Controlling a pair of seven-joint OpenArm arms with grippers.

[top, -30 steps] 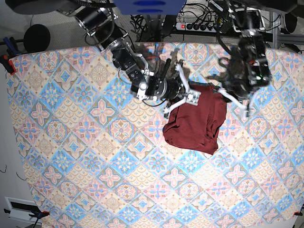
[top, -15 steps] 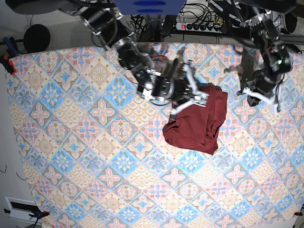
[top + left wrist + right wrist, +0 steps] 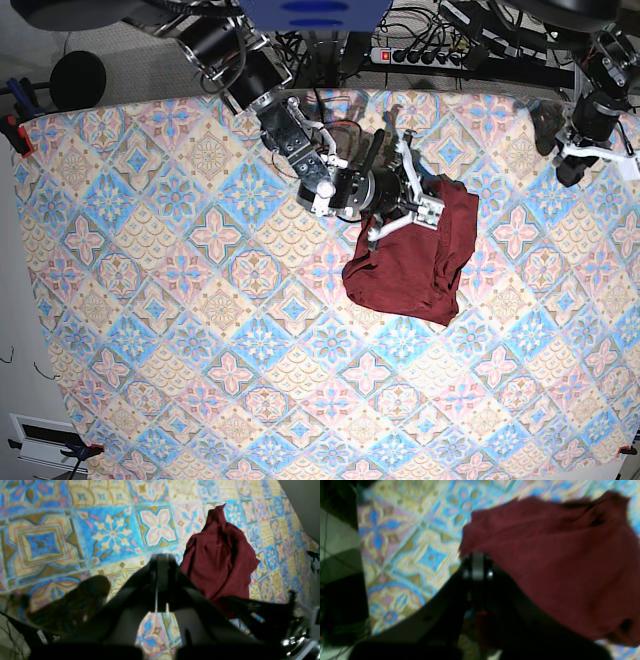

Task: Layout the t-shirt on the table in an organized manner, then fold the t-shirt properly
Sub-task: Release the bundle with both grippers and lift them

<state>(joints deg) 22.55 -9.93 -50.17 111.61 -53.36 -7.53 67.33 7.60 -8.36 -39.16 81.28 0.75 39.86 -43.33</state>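
Note:
The dark maroon t-shirt (image 3: 415, 255) lies crumpled in a heap on the patterned table (image 3: 200, 300), right of centre. My right gripper (image 3: 433, 210) hangs over the heap's upper left edge. In the right wrist view this gripper (image 3: 477, 556) is shut, its tip right at the t-shirt (image 3: 557, 562) border. Whether cloth is pinched there I cannot tell. My left gripper (image 3: 585, 155) is up at the table's far right corner, well clear of the cloth. In the left wrist view this gripper (image 3: 160, 558) is shut with nothing in it, and the t-shirt (image 3: 220, 557) lies beyond it to the right.
A power strip (image 3: 425, 55) and tangled cables run behind the table's far edge. Clamps hold the table cover at the left corners. The table's edge (image 3: 295, 507) drops off at the upper right of the left wrist view.
My left arm has swung away from the t-shirt to the far right corner of the table. My right gripper has shifted slightly right onto the heap's top edge. The heap keeps its shape.

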